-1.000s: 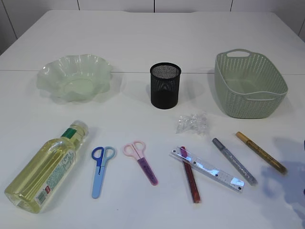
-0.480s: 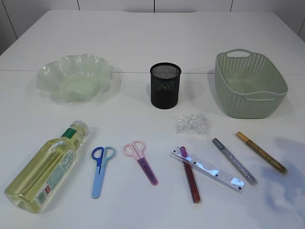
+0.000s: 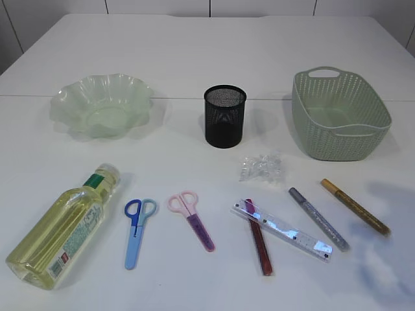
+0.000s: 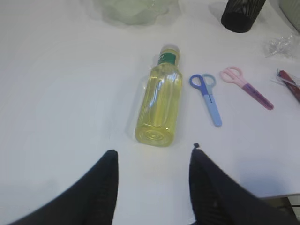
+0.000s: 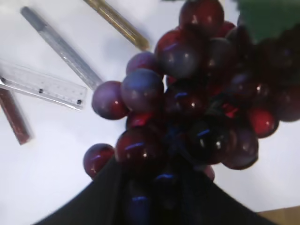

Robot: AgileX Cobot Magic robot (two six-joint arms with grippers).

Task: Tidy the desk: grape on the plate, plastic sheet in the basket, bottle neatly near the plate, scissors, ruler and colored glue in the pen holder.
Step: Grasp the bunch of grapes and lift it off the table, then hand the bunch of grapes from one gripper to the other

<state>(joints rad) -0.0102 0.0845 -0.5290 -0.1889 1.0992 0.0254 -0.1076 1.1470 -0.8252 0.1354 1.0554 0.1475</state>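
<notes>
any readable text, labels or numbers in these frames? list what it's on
Nothing can be quoted as it reads.
Bottle label: print and a small red mark, too small and blurred to read.
Ruler: graduation marks show, but the numbers are too blurred to read.
Silver glue pen and gold glue pen: no print can be made out.
Scissors, pen holder, basket, plate: no text visible.

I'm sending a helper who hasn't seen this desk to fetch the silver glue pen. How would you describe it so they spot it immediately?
Start at the green woven basket on the right, then look at the bare table in front of it, where two pens lie slantwise side by side. The silver glue pen is the grey glittery one, between the clear ruler and the gold pen.
</notes>
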